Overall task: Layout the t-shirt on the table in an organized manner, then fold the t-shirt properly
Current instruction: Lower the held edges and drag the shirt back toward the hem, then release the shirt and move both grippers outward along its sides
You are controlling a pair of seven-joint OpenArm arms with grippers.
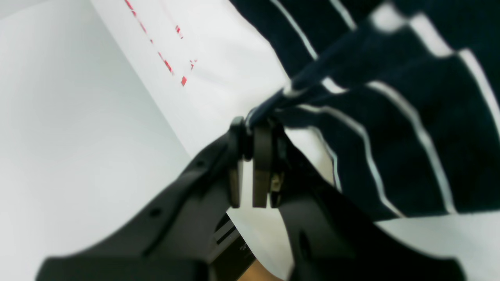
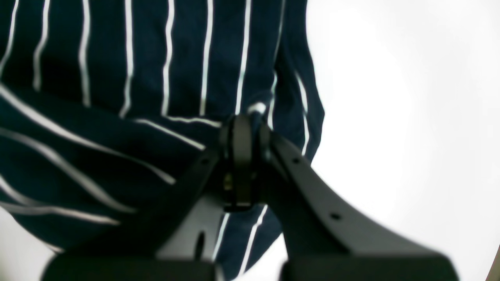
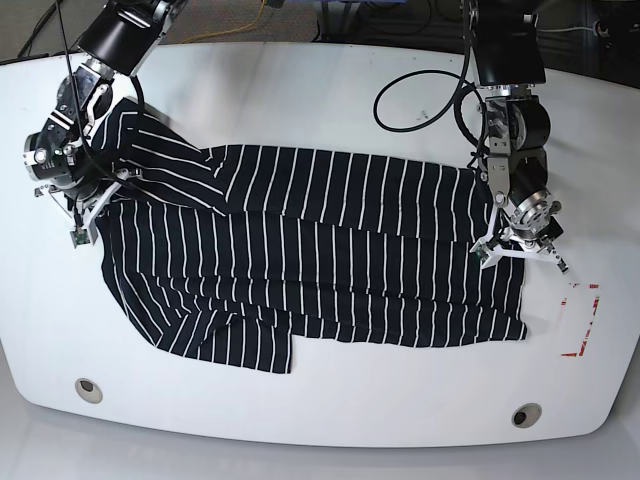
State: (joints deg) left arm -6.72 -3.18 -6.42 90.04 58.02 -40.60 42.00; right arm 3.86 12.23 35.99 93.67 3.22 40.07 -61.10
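Base view, seen from above: a black t-shirt point(image 3: 320, 255) with thin white stripes is spread lengthwise across a large white table point(image 3: 320, 400). It lies mostly flat, though its upper edge is doubled over in a long fold and one sleeve juts out at the lower edge. Two small round grommets point(image 3: 87, 389) are set near the table's front edge, and a rectangle marked in red point(image 3: 580, 320) sits just beside the shirt's end on the side of the left arm.

The shirt is held at both ends. The right gripper point(image 3: 80, 195), on this view's left, is clenched on the cloth at that end. In the right wrist view, the right gripper point(image 2: 244, 125) has its jaws pressed together, with a pinch of striped fabric gathered between them and the rest of the shirt hanging away behind. The left gripper point(image 3: 515, 235), on this view's right, is likewise clamped on the opposite edge. In the left wrist view, the left gripper point(image 1: 252, 121) is closed on a taut ridge of fabric that is drawn up from the table, with the red marks visible beyond.

Both ends appear to be gripped so that the cloth can be pulled apart and the slack taken out. The laying-out step is judged to be under way, with the fold along the upper edge not yet smoothed and no folding proper begun.
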